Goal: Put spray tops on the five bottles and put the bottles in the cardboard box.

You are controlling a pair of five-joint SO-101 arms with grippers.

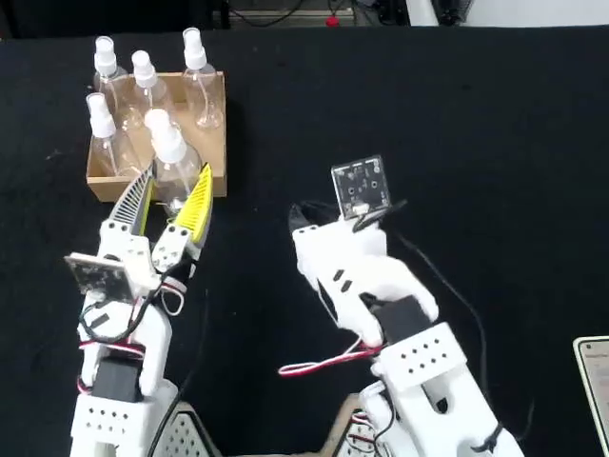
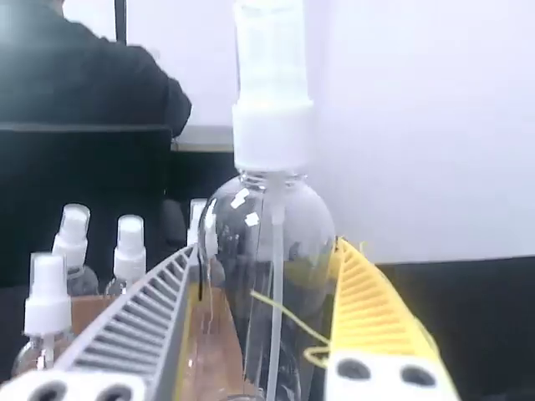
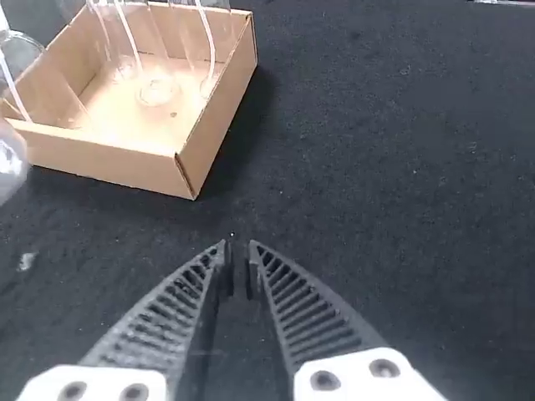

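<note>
Black cloth (image 1: 495, 124) covers the table edge to edge; its surface is flat and matte. One small pale speck (image 3: 25, 261) lies on it in the right wrist view. At the high view's right edge, low down, a flat pale-rimmed object (image 1: 595, 376) lies on the cloth, cut off by the frame; what it is cannot be determined. Beyond the table's far edge are dark equipment (image 1: 285, 11) with cables, a small red item (image 1: 331, 19) among them, and a white surface (image 1: 533, 11) further right. In the left wrist view a plain white wall (image 2: 418, 125) stands behind the table, with a dark panel (image 2: 84, 192) before it.
</note>
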